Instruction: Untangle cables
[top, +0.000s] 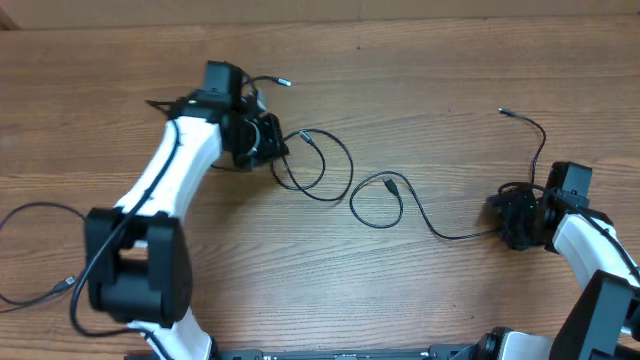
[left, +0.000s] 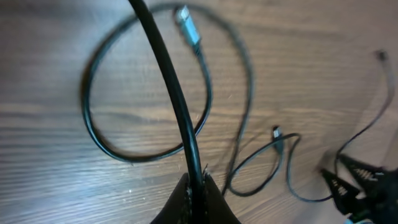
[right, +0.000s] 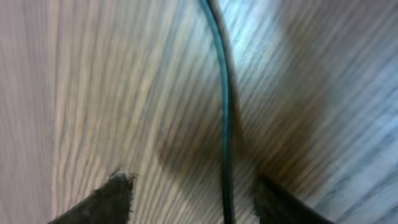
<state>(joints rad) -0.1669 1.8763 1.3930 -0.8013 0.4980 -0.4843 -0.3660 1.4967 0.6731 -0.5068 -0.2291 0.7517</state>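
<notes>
Left end effector (left: 198, 186): shut tight on the held cable (left: 168, 87), probably to lift that strand off the counter (left: 50, 174) and draw it clear of the rest.
Held cable, axis: rises from the fingers up and to the left in the left wrist view. Overhead, its plug (top: 283, 83) lies beyond the end effector and points right.
Looped end (left: 90, 124): flat on the counter just beside the left end effector, in one open ring. It belongs to the held cable, and its tip (left: 186, 25) points to the upper left of the wrist view.
Right end effector (right: 196, 193): fingers apart, astride the long cable (right: 224, 124) and not closed on it. The view is blurred, so contact cannot be told. It is judged to be placed to pin this end while the other arm pulls.
Long cable, axis: runs left to right across the mid counter. A small loop (top: 375, 205) sits at its left end, and past the right end effector the far tip (top: 503, 112) points up and left.
Separation: the cables (top: 330, 175) lie spread out, and the held one overlaps itself.
</notes>
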